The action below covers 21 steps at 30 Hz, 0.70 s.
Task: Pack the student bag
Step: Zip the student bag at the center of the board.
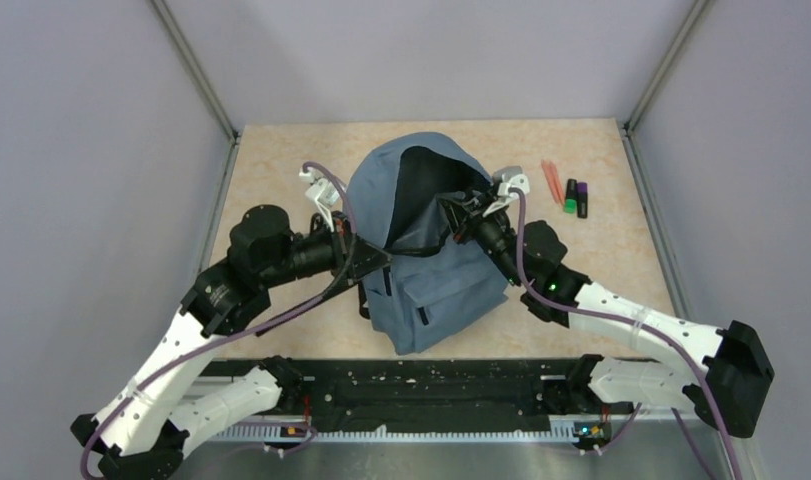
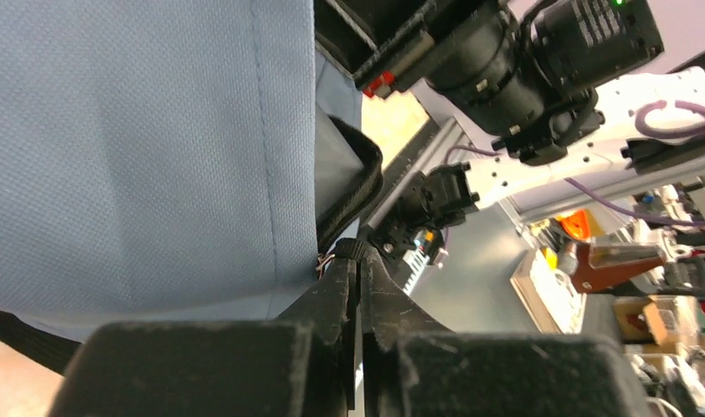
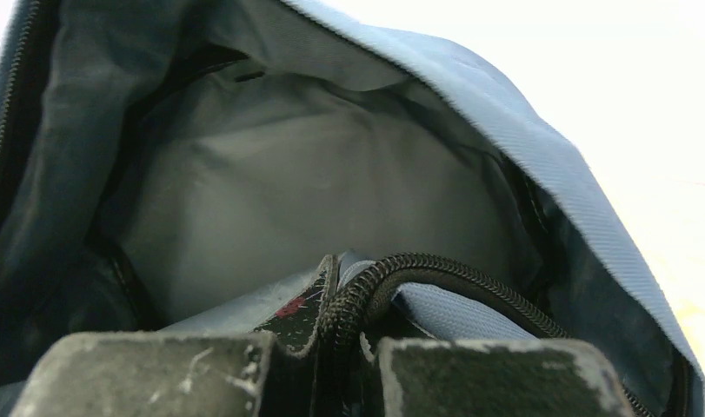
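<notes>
The student bag [image 1: 436, 285] lies mid-tabletop [image 1: 271, 170], long axis running away from the arms, mouth gaping. The left hand [image 2: 357, 261] is clamped on a black tab at its left edge. The right hand [image 3: 335, 326] pinches the zipper rim and is nearer the highlighters [image 1: 577, 198].

- student bag [image 1: 436, 290] interior: top view gives only a black opening; right wrist view has the lower corners in shadow, contents can't be told
- left end effector [image 2: 358, 261]: pinched on a small black tab at the bag's edge, too small to tell zip pull from strap loop; finger bases cut by the bottom edge
- right end effector [image 3: 344, 300]: tips half buried in the bag's zip edge; red-flecked patch beside them unreadable
- worktop [image 3: 679, 226]: blown out white in right wrist view
- orange sticks [image 1: 553, 183] and two markers [image 1: 582, 205]: too small to tell type
- bench clutter [image 2: 609, 261] behind left wrist: blurred
</notes>
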### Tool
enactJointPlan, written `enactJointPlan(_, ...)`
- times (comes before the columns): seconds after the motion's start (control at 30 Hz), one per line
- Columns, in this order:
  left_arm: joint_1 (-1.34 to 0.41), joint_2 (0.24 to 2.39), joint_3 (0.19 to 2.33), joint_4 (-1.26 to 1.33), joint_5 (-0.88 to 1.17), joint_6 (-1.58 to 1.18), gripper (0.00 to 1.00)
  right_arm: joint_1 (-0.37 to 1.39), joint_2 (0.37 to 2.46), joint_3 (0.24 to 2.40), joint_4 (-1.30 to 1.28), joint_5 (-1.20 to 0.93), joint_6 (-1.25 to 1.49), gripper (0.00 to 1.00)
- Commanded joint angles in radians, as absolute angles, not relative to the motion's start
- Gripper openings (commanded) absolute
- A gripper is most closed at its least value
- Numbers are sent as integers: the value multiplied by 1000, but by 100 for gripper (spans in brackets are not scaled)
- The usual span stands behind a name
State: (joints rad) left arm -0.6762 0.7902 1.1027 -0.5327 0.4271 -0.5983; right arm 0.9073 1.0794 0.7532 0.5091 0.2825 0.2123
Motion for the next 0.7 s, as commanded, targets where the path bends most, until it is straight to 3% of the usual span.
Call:
enactJointPlan(0.0, -675, 843, 1290, -379, 331, -474, 0, 956, 1075, 817, 570, 276, 151, 0)
enactJointPlan(0.43, -672, 1041, 1540, -319, 263, -367, 0, 985, 1030, 887, 599, 272, 167, 1)
enactJointPlan(0.67, -672, 1017, 1501, -313, 272, -384, 0, 986, 945, 873, 569, 104, -9, 63)
